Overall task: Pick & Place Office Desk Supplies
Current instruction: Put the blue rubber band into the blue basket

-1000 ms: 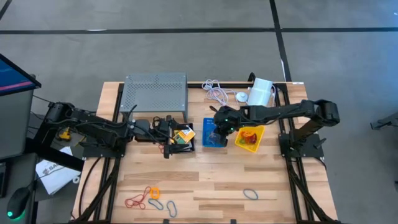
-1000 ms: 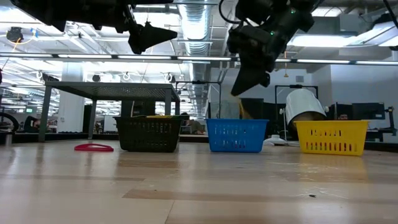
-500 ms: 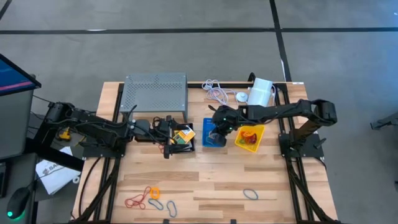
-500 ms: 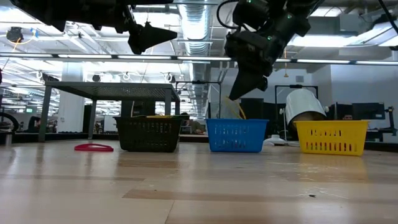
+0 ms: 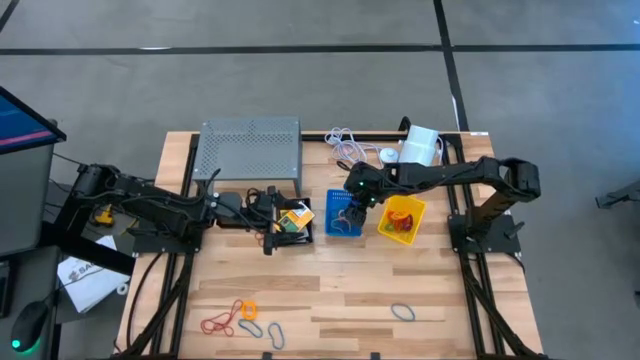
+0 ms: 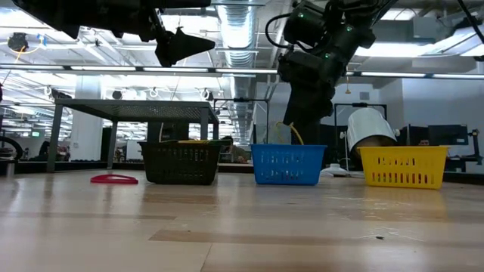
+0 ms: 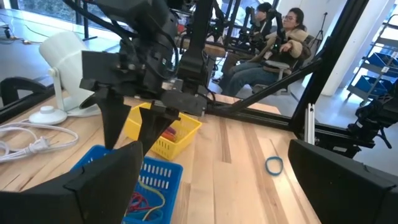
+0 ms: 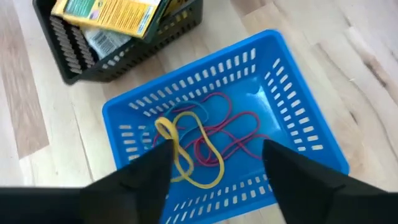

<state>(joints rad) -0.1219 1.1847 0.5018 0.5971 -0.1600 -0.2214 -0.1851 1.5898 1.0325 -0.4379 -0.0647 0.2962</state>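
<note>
Loops tangled in blue bin

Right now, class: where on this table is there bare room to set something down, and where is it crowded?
Free: the wood between the bins and the loose loops, and between those loops and the blue loop. Crowded: the row of black bin, blue bin and yellow bin, under both arms.

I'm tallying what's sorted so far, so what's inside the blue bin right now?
The blue bin holds a yellow loop lying over several red loops. The right gripper hangs over it, and its fingers cover the near edge, so anything there is hidden.
</note>
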